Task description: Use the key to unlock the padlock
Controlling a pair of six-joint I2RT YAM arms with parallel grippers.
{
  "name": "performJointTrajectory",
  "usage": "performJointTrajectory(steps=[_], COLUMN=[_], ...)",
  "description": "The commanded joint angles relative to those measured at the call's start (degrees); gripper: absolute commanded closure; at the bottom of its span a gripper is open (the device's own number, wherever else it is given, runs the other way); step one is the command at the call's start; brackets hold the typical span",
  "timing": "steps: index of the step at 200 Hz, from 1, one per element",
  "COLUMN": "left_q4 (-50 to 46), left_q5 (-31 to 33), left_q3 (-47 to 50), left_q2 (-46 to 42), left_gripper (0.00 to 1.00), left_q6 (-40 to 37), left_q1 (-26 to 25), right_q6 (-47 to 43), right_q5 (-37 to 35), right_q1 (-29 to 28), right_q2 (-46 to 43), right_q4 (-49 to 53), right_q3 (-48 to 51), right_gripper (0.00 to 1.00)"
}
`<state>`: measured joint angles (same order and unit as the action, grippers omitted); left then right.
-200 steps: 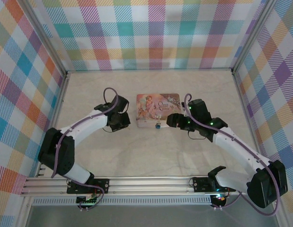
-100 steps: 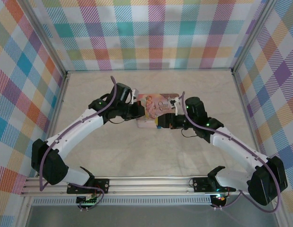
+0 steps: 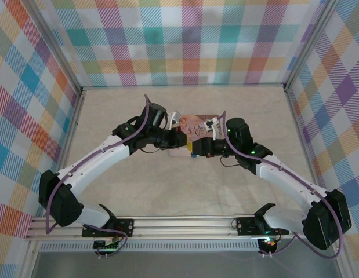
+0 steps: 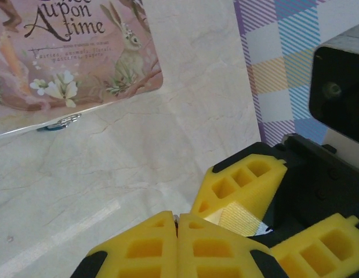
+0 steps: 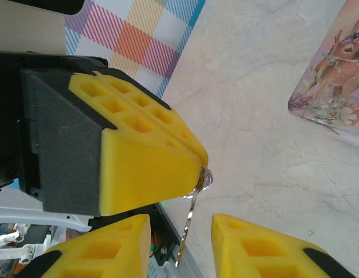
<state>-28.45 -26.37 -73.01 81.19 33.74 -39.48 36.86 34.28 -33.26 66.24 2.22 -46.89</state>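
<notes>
Key [image 5: 189, 223] in left gripper [image 5: 198, 167], right gripper [image 5: 181, 231] straddling.

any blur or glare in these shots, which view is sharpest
Left wrist: sharpest, lettering on the tin crisp, the left gripper cropped by the bottom edge. Right wrist: a bright glint where the key hangs. Top external: even light, faint shadows, small parts too tiny to resolve.

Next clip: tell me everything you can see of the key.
The key is a thin silvery metal piece, seen edge-on: a small rounded head and a slim, slightly tilted shaft. The shut left gripper pinches the head at its fingertips. The shaft reaches into the gap between the fingers of the right gripper, which stand apart and seem to touch it on neither side.
</notes>
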Motion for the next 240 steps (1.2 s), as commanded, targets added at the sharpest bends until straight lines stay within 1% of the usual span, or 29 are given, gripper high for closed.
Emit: performJointTrajectory(steps=[1,25,47,66,70,83,91,96,106,116,125,135,140,150,163,166,200,216,240], left_q4=[2.39,2.85,2.77,2.72,2.65,2.18,2.17,2.17,2.61,3.46,4.32,5.89,6.9,9.12,11.98,14.2,25.52,31.27,41.3], left_q5=[-2.43,-3.5,-3.7,-2.45,-1.92,0.29,1.29,1.87,2.75,3.11,3.43,3.28,3.02,2.14,0.22,-0.16,-4.45,-7.66,-12.56], left_q3=[-1.53,-1.71,-1.7,-1.43,-1.38,-1.07,-0.86,-0.66,0.11,1.0,1.98,3.36,4.13,5.62,7.71,8.19,14.27,16.3,19.54], left_q2=[-1.71,-2.08,-2.43,-3.07,-3.26,-4.11,-4.7,-5.16,-6.13,-7.15,-7.93,-8.94,-9.44,-10.28,-11.23,-11.38,-13.49,-14.06,-14.71], left_gripper=[1.0,1.0,1.0,1.0,0.96,0.79,0.63,0.58,0.55,0.5,0.45,0.43,0.42,0.36,0.3,0.29,0.16,0.11,0.07], left_q6=[-0.73,-0.86,-0.96,-1.3,-1.44,-1.63,-1.88,-1.84,-1.92,-1.88,-1.67,-1.42,-1.29,-0.93,-0.71,-0.71,1.07,2.4,5.04], left_q1=[-1.12,-1.49,-1.57,-1.59,-1.57,-1.43,-1.42,-1.3,-1.02,-0.65,-0.36,-0.07,0.02,0.15,0.2,0.21,0.33,0.37,0.37], right_q6=[-1.0,-1.37,-1.74,-2.3,-2.36,-2.87,-3.23,-3.52,-4.17,-4.76,-5.25,-5.98,-6.54,-6.89,-6.42,-6.31,-7.28,-7.68,-7.22], right_q5=[-1.36,-3.34,-3.34,-3.63,-3.72,-4.21,-4.75,-5.06,-5.57,-6.63,-7.85,-9.04,-8.87,-8.05,-6.05,-5.58,-1.22,1.33,6.55], right_q1=[-0.32,-0.28,-0.23,-0.23,-0.23,-0.23,-0.23,-0.19,-0.14,-0.14,-0.14,-0.06,-0.01,0.03,0.03,0.03,0.03,0.05,0.12], right_q2=[0.12,-0.14,-0.06,-0.33,-0.51,-1.22,-1.74,-2.04,-2.57,-2.69,-2.25,-1.09,-0.42,0.35,0.47,0.47,1.44,1.11,0.7], right_q4=[-0.32,0.33,0.6,1.68,2.0,3.29,4.55,5.72,7.95,11.38,15.46,21.19,23.53,26.31,27.17,27.36,32.8,33.37,31.84], right_q3=[-0.23,-0.32,-0.57,-0.84,-0.99,-1.16,-1.49,-1.79,-2.59,-3.93,-5.79,-8.57,-9.88,-11.42,-12.14,-12.4,-17.14,-18.26,-18.98], right_gripper=[0.69,0.75,0.86,0.91,0.92,0.94,0.95,0.95,0.95,0.95,0.95,0.96,0.97,0.97,0.96,0.96,0.95,0.95,0.95])
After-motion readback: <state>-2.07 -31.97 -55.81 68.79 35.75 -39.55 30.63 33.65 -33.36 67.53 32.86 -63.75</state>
